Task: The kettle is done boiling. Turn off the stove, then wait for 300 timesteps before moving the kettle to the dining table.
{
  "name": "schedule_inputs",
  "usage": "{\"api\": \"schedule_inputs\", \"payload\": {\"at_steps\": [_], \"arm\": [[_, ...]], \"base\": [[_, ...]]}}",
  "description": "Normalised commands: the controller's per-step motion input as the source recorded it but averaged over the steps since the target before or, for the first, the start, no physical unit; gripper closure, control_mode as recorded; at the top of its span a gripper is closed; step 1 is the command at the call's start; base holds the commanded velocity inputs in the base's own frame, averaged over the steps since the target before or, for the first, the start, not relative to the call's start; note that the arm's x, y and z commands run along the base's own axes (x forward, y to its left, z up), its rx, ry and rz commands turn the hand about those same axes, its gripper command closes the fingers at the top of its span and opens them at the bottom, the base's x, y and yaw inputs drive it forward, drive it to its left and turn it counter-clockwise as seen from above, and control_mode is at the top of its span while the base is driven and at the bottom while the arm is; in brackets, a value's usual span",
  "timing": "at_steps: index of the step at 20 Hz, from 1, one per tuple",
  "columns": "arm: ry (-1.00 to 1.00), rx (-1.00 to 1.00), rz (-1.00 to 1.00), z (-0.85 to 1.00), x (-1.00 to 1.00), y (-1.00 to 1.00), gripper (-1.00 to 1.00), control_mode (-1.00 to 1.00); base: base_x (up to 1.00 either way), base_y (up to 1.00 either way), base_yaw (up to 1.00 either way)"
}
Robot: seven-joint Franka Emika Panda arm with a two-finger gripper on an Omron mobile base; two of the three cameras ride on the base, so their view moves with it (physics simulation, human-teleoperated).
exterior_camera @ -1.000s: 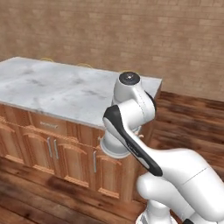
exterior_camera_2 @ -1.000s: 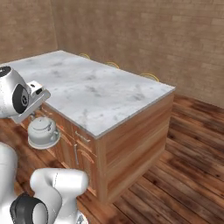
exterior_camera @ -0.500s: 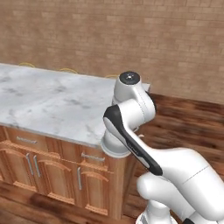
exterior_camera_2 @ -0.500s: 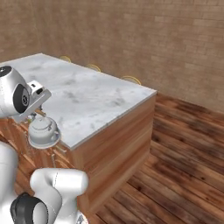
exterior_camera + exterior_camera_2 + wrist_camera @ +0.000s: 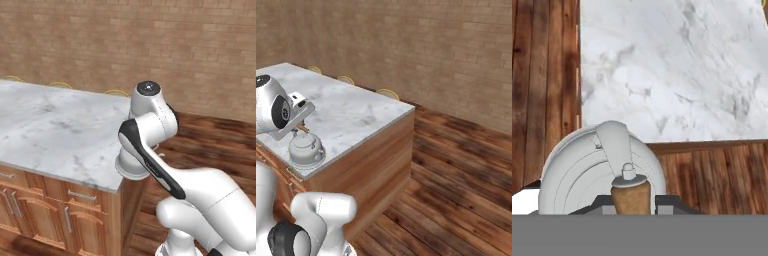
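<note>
1. Kettle [image 5: 305, 148] hangs from the gripper [image 5: 631, 206] by its brown wooden handle bar [image 5: 630, 196], which the fingers are closed on, one at each side of the bar

2. Grip sits at the top of the arched handle, so the silvery body dangles straight below the hand and stays level; that seems the reason for holding it there, since a tilted kettle could spill

3. In the hand view the domed lid and its small knob lie directly under the fingers, with the body spreading out mostly to the left of them

4. In the right base view the kettle is at the near edge of the dining table [image 5: 356, 112], over the marble rim; whether its base touches the bench or floats just above it I cannot tell

5. In the hand view part of the body overlaps the wooden floor [image 5: 542, 75] beside the bench corner, so it is likely not yet fully over the marble

6. Judged from this, the carry is still under way; the hand keeps hold of the kettle while the base moves on past the bench
</note>
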Motion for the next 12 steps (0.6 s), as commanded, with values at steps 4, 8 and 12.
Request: {"api": "schedule_inputs", "payload": {"at_steps": [4, 8, 12], "arm": [[0.00, 0.00, 0.00, 0.00, 0.00, 0.00, 1.00, 1.00], [0.00, 0.00, 0.00, 0.00, 0.00, 0.00, 1.00, 1.00], [0.00, 0.00, 0.00, 0.00, 0.00, 0.00, 1.00, 1.00]], "base": [[0.38, -0.69, 0.00], [0.40, -0.68, 0.00], [0.39, -0.68, 0.00]]}}
